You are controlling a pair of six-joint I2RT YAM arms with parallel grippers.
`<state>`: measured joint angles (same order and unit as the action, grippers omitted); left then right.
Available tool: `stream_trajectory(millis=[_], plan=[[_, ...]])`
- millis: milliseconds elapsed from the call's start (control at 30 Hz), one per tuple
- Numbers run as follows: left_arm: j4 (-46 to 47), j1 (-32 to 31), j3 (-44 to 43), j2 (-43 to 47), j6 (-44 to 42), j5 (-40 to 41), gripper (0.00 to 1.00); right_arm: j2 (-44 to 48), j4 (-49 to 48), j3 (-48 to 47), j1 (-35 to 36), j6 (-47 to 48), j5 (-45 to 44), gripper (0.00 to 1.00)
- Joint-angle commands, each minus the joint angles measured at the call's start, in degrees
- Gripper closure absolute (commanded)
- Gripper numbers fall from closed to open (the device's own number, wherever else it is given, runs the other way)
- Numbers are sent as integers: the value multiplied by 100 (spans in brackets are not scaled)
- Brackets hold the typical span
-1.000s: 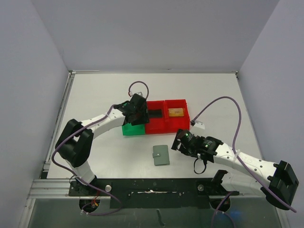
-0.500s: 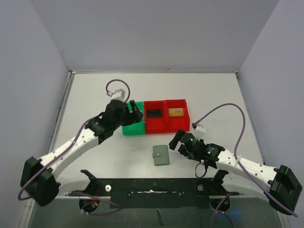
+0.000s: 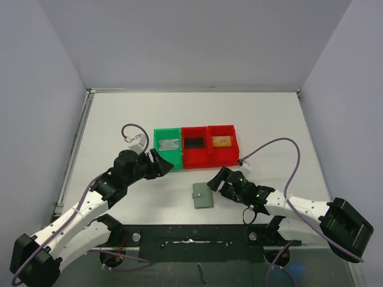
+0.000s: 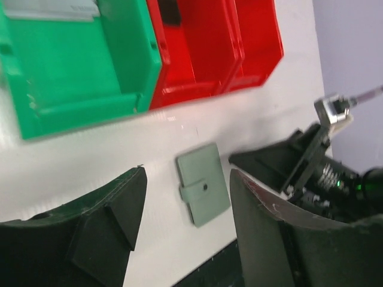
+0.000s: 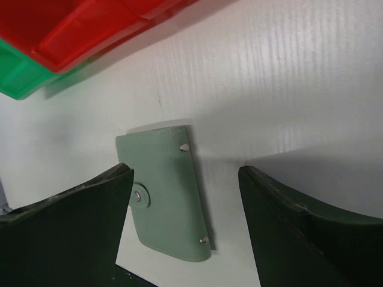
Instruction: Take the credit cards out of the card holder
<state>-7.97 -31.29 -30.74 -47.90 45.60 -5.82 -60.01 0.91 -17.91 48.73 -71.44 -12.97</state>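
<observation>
**Grey-green holder shut, lying before the right jaws**

Grey-green card holder (image 3: 203,195) lies flat on the white counter (image 3: 263,119). Its strap (image 5: 139,195) is snapped across the front. We note no card showing from it.

Right arm (image 3: 281,203): the right jaws stand wide apart and grip nothing. They sit low over the counter. On the wrist view the holder lies just ahead of them, in line with the gap between the two fingers. We cannot tell whether either finger touches it. Seen from above, the right jaws are just beside the holder's edge.

Left arm (image 3: 90,200): the left jaws are also apart and empty. The holder lies ahead of them, well apart, toward their right finger.

Beyond both pairs of jaws three open bins stand touching in a row:
- green bin (image 3: 157,162), nearest the left jaws, holds a silver-grey card (image 3: 169,144)
- red bin (image 3: 195,161) holds a black card (image 3: 194,143)
- second red bin (image 3: 222,158), beyond the right jaws, holds a gold card (image 3: 221,141)
</observation>
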Motion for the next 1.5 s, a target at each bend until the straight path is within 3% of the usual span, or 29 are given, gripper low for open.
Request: stream_trajectory(millis=[0, 267, 433, 833, 1267, 1333, 1467], plan=[[51, -712, 161, 87, -84, 156, 45, -377, -800, 108, 29, -132, 98, 28], [20, -1515, 304, -430, 0, 730, 50, -1206, -1311, 217, 53, -125, 294, 46], [161, -1573, 412, -590, -98, 889, 50, -1551, -1443, 113, 146, -19, 329, 50], [982, -1742, 402, -1537, -33, 753, 50, -1845, -1704, 52, 232, 112, 436, 80], [1077, -2356, -336, -2605, 128, 1088, 42, -1075, -1885, 401, 231, -189, 240, 90], [794, -2523, -575, -2763, 122, 1271, 42, -988, -1846, 405, 238, -181, 260, 88], [464, -2850, -670, -2922, 63, 1536, 43, -867, -1600, 379, 255, -172, 307, 75]])
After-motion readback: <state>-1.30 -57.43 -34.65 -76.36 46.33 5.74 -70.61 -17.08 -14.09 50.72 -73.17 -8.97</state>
